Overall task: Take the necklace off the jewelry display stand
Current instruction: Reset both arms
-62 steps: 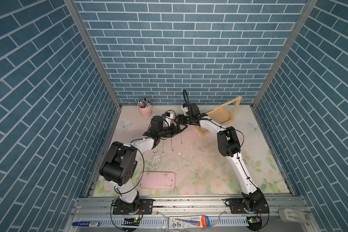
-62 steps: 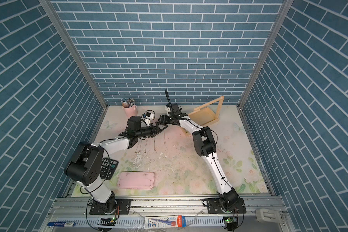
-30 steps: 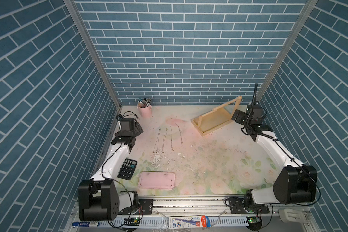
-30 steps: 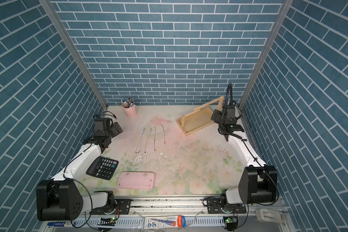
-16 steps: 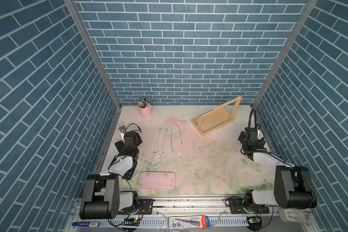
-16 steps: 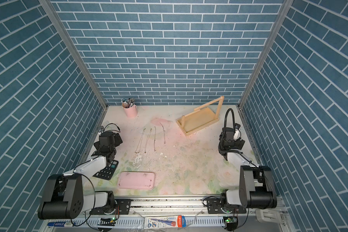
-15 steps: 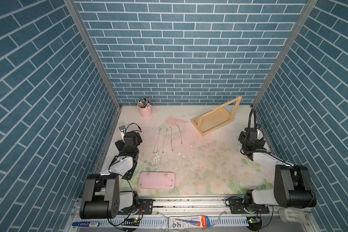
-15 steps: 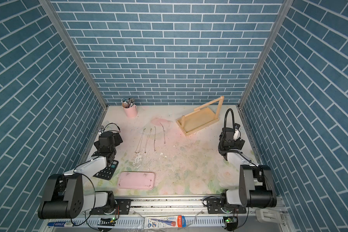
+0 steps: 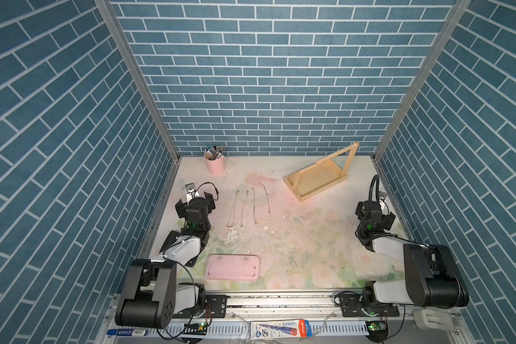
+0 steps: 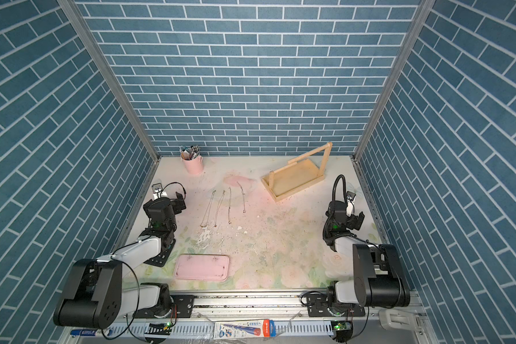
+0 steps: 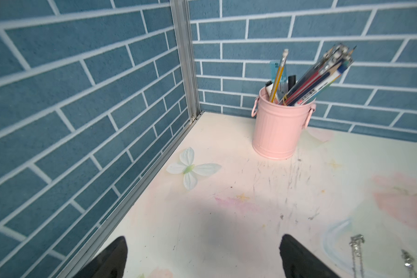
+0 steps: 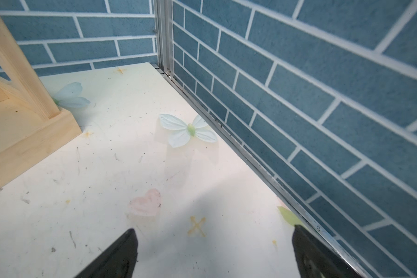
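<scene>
Pale-wood jewelry display stand (image 9: 316, 178) sits at far R of the table (image 9: 310, 238), near the back wall, upright, turned at an angle. Top bar looks bare in both top views; no chain seen hanging from it or lying in its base, though chains are thin, so can't rule out a fine one. Four necklaces (image 9: 253, 205) lie stretched out side by side on the table, well apart from the stand, btwn it and the L arm. Judgement: removal step reads as done; this looks like the parking stage, w/ both arms folded low at the table's side edges. Next move, if any, calls for a check of the bar and posts for a leftover chain. If one is found, it needs a fine pinch on the chain and a lift clear of the bar end w/o tipping the stand. L gripper (image 11: 202, 240): jaws spread wide, nothing btwn them, bare table below, pink pencil cup (image 11: 278, 127) ahead, necklace ends just off to one side. R gripper (image 12: 213, 229): jaws also wide apart, empty, over bare table near the side wall; stand's corner post is in its view but not touched. Flat pink tray (image 9: 232, 277) at the near edge holds no necklace.
</scene>
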`<action>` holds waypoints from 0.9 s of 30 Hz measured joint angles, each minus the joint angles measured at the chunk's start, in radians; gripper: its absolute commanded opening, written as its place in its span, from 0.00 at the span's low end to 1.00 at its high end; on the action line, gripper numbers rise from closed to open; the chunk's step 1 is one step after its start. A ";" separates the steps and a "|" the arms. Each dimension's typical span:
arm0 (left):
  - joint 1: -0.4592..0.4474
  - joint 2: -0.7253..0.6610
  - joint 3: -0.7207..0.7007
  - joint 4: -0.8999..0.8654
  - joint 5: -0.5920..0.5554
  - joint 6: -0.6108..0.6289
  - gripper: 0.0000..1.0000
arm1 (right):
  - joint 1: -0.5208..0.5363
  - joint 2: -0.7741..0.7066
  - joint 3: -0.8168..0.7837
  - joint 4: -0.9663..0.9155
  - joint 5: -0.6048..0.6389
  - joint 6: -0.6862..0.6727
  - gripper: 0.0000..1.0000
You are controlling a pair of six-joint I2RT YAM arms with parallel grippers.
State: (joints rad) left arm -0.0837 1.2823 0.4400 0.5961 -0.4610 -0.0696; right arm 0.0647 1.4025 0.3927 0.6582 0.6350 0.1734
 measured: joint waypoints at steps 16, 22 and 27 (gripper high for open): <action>0.049 0.214 -0.086 0.263 0.151 0.047 0.99 | 0.068 0.087 -0.002 0.196 -0.004 -0.098 0.99; 0.030 0.243 -0.081 0.279 0.188 0.082 0.99 | 0.076 0.092 -0.005 0.222 -0.006 -0.125 0.96; 0.030 0.243 -0.081 0.287 0.194 0.090 0.99 | 0.076 0.092 -0.011 0.230 -0.007 -0.130 0.99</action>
State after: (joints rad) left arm -0.0540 1.5253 0.3592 0.8833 -0.2672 0.0204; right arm 0.1406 1.4940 0.3820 0.8886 0.6277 0.0433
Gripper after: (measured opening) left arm 0.994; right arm 0.988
